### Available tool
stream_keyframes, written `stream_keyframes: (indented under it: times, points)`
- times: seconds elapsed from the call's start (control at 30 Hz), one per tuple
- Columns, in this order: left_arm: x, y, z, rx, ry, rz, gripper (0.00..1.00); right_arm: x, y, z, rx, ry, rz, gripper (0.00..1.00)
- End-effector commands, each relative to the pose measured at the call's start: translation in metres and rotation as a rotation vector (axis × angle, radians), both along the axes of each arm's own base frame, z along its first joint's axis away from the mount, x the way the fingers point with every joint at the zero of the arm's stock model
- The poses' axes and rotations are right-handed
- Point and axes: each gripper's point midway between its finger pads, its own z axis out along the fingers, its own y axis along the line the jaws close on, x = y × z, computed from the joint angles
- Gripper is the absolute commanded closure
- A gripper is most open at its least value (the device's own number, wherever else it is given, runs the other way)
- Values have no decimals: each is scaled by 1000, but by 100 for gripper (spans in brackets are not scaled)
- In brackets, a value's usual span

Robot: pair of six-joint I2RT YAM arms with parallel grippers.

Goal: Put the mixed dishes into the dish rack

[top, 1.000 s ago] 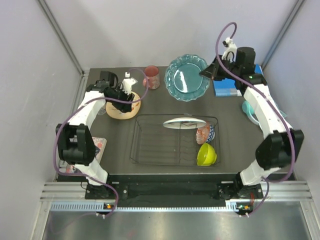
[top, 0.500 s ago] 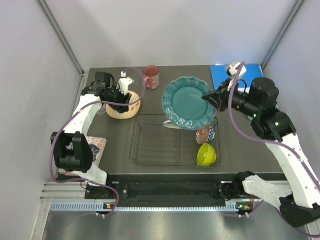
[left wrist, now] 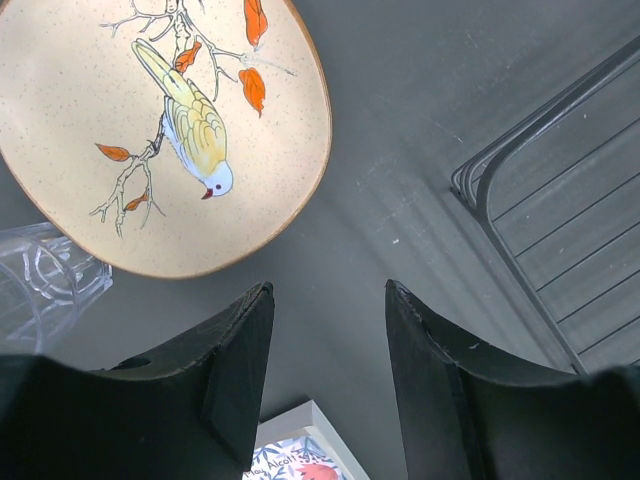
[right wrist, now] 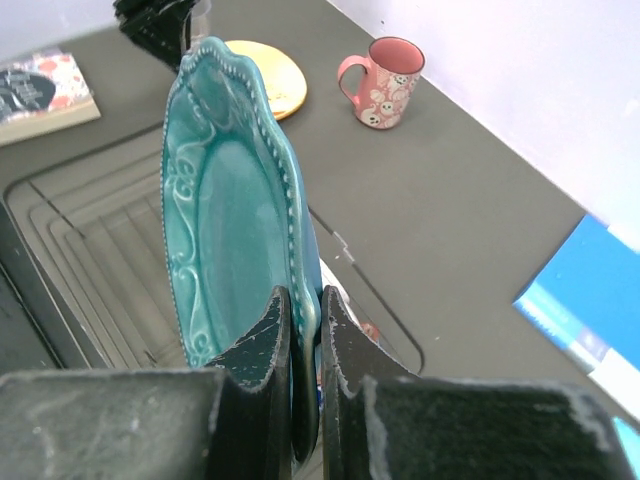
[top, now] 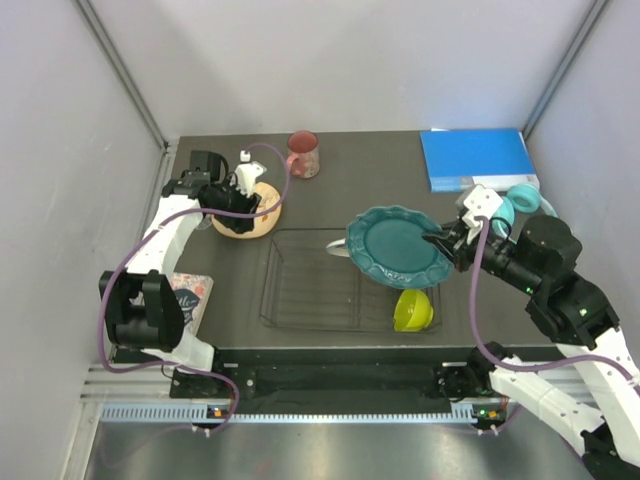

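Your right gripper (top: 447,241) clamps teal plate (top: 398,246) by rim, plate raised over right side of dish rack (top: 300,290). Your left gripper (left wrist: 327,305) half open, empty, above table beside cream bird plate (left wrist: 150,130).

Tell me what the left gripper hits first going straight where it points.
The left gripper would probably meet bare table first, between the cream-yellow floral plate and the dish rack; depth is unclear.

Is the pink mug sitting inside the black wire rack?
No, the pink mug stands on the dark table behind the wire rack, well outside its rim.
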Motion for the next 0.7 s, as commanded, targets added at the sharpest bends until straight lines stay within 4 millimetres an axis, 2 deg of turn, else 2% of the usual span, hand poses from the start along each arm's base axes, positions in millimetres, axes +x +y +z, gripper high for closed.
stream_keyframes:
  times: [0.0, 0.2, 0.33, 0.4, 0.47, 0.5, 0.53, 0.57, 0.6, 0.63, 0.67]
  points:
    - [-4, 4, 10, 3, -23, 25, 46, -12, 5, 61, 53, -273, 79, 100]
    - [-5, 6, 4, 15, -5, 31, 46, -21, 2, 57, -57, -339, 129, 100]
    - [-6, 4, 3, 5, 1, 33, 46, -16, 4, 44, -139, -342, 146, 100]
    - [-8, 4, 2, 4, 7, 34, 46, -17, 9, 45, -147, -362, 158, 100]
    - [-8, 5, 1, 5, 6, 35, 46, -10, 11, 39, -201, -363, 137, 100]
    - [-9, 5, 0, 9, 10, 34, 46, -18, 22, 37, -217, -369, 189, 100]
    - [-9, 5, -1, 11, 13, 35, 46, -8, 25, 27, -277, -344, 148, 100]
    - [-9, 6, -1, 14, 13, 33, 46, -6, 29, 22, -329, -355, 136, 100]
    - [-9, 6, -2, 17, 16, 35, 46, -26, 52, 16, -359, -376, 227, 100]
    - [-9, 7, -2, 19, 17, 36, 46, -15, 53, 7, -448, -378, 138, 100]
    - [-9, 7, -2, 17, 18, 37, 46, -19, 60, 5, -489, -405, 138, 100]
